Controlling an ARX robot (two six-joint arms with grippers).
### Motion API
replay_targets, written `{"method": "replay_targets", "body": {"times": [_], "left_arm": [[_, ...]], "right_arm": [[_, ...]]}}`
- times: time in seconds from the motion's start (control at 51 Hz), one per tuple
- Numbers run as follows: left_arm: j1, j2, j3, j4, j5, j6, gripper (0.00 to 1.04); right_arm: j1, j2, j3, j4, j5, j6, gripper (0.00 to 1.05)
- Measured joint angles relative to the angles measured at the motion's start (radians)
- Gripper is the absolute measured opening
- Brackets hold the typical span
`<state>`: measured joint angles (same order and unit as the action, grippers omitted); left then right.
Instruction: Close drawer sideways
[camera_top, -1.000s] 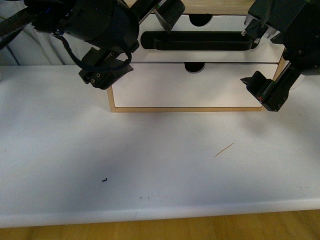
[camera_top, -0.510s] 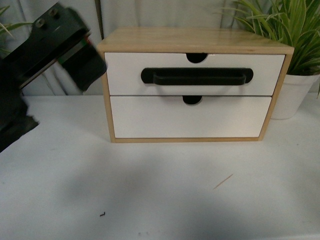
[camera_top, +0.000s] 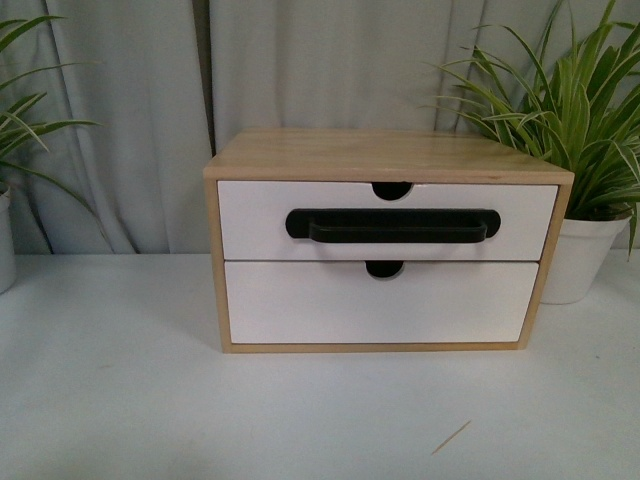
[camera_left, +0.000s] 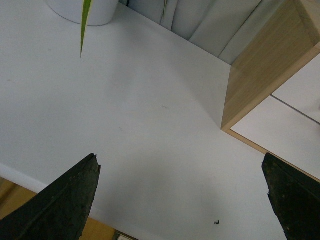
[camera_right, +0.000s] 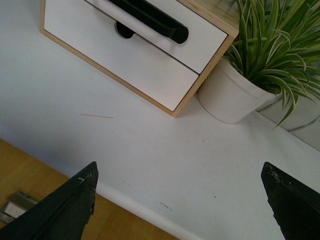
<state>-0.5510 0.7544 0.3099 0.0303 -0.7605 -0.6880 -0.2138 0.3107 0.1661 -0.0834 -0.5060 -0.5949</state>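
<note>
The drawer (camera_top: 250, 222) is the upper one of a small wooden cabinet (camera_top: 380, 153) on the white table (camera_top: 120, 400). Its white front carries a long black bar handle (camera_top: 393, 225) and a semicircular notch in its top edge, and it sits flush with the cabinet. In the right wrist view the drawer (camera_right: 197, 42) and its handle (camera_right: 150, 20) show at the top. Neither gripper shows in the front view. My left gripper (camera_left: 185, 200) is open and empty above the table, left of the cabinet's corner (camera_left: 260, 65). My right gripper (camera_right: 182, 202) is open and empty over the table's front edge.
A plain white lower drawer front (camera_top: 380, 305) sits under the handled one. A plant in a white pot (camera_top: 578, 255) stands right of the cabinet, and another pot (camera_left: 85, 10) stands to the left. A thin wooden stick (camera_top: 450, 438) lies on the table.
Both arms have drawn back out of the front view, which now shows the cabinet whole and lower down. The drawer front stays flush.
</note>
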Motion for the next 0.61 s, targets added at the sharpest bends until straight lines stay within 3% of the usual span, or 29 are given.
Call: {"method": "replay_targets", "body": {"times": [0.02,0.059,0.098,0.137,0.235,0.49,0.529,0.608], "left_arm": [[0.0,0.0,-0.002,0.003,0.003,0.007,0.99],[0.027,-0.018,-0.058,0.156,0.121,0.116,0.92],[0.065,-0.053,-0.135,0.333,0.24,0.244,0.82],[0.107,-0.092,-0.182,0.438,0.32,0.384,0.74],[0.193,-0.192,-0.215,0.439,0.415,0.587,0.52],[0.32,-0.322,-0.257,0.343,0.541,0.666,0.11],[0.338,-0.343,-0.261,0.327,0.556,0.668,0.04],[0.366,-0.377,-0.268,0.303,0.583,0.673,0.04]], "right_arm": [[0.024,-0.014,-0.013,0.034,0.067,0.038,0.93],[0.108,-0.058,-0.061,0.143,0.268,0.152,0.84],[0.175,-0.093,-0.088,0.197,0.407,0.297,0.76],[0.2,-0.112,-0.091,0.206,0.475,0.396,0.67],[0.208,-0.22,-0.106,0.091,0.505,0.529,0.45],[0.212,-0.285,-0.131,0.081,0.505,0.577,0.04],[0.212,-0.294,-0.146,0.081,0.505,0.576,0.01],[0.212,-0.305,-0.159,0.08,0.505,0.579,0.01]]}}
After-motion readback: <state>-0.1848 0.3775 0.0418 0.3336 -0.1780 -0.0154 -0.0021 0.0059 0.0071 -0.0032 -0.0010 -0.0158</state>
